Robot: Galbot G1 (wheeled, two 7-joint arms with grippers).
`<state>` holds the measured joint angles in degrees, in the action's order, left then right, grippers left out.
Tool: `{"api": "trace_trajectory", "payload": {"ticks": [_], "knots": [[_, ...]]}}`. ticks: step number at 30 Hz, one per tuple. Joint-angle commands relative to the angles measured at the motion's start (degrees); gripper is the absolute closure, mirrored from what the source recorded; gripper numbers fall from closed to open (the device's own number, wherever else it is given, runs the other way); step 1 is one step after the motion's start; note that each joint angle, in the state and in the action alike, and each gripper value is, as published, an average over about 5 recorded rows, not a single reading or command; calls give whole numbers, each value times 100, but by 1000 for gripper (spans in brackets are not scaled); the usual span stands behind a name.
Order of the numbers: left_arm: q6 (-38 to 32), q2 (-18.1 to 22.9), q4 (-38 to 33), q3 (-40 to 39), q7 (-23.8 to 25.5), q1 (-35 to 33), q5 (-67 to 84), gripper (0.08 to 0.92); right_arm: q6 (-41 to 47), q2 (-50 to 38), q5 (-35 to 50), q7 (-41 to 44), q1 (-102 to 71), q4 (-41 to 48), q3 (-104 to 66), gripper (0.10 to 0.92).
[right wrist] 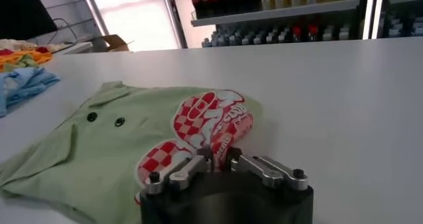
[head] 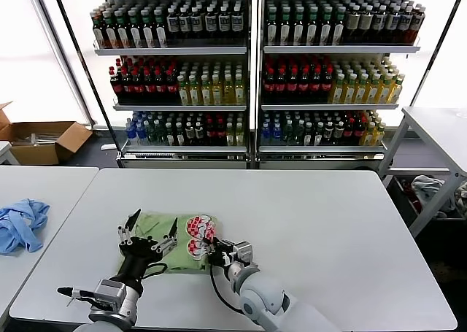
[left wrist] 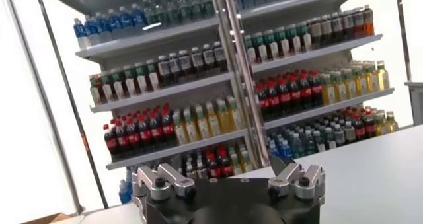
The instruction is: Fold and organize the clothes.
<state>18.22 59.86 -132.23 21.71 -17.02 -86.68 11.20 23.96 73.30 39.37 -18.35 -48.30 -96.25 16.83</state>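
The clothes [head: 166,237], a light green polo shirt with dark buttons and a red-and-white checked print, lie partly folded near the front of the white table [head: 306,222]. My right gripper [head: 212,250] is low at the shirt's right edge. In the right wrist view the right gripper [right wrist: 220,155] is closing on a raised fold of the printed cloth of the shirt [right wrist: 112,146]. My left gripper [head: 153,228] hovers over the shirt's left half, fingers up and spread open. In the left wrist view the left gripper [left wrist: 228,176] holds nothing and faces the shelves.
A light blue garment [head: 22,224] lies on the neighbouring table to the left, with the tables edge to edge. Tall drink shelves [head: 248,69] stand behind the table. A cardboard box [head: 44,141] sits on the floor at far left; another table [head: 438,128] stands at right.
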Motion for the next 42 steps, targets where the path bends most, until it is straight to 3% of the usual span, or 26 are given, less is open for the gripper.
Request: {"api": "trace_trajectory", "payload": {"ticks": [1, 5, 11, 17, 25, 36, 42], "knots": [[-13, -18, -18, 37, -8, -44, 14, 177, -218, -365, -473, 37, -96, -515, -120, 840], [-68, -43, -25, 78, -24, -111, 33, 177, -300, -1010, -627, 106, -617, -1128, -562, 891], [-117, -31, 24, 25, -29, -111, 30, 177, -741, -2143, -963, 255, -1929, -1910, -1444, 891], [-125, -9, 90, -92, -18, -92, 6, 177, -883, -2199, -1153, 195, -2833, -2203, -2467, 891], [-154, -70, 125, -107, -19, -167, 6, 177, -1018, -1985, -1256, -74, -2810, -2049, -2712, 882], [-53, -284, -213, -232, 70, -288, 507, 177, -1099, -2050, -1139, -4, -3013, -2974, -3761, 591], [-346, -581, -450, -86, 21, -513, 1104, 177, -1328, -2159, -1623, 124, -4824, -3914, -4792, 418]]}}
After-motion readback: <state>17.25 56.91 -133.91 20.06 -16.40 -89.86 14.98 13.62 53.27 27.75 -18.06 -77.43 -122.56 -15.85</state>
